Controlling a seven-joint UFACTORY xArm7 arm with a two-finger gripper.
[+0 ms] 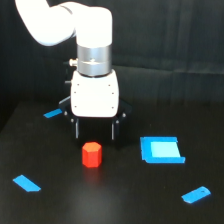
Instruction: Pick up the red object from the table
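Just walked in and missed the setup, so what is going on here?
A white robot arm holds its tool open just above and behind a small red-orange hexagonal block standing on the matte black table. The block is not gripped. Flat blue pieces lie scattered around, the largest on the exterior view's right.

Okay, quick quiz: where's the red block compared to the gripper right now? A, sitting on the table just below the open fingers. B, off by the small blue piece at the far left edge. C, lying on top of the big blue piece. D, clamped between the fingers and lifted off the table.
A: the red block sits on the table just below the gripper, whose fingers hang spread apart above it, not touching it.
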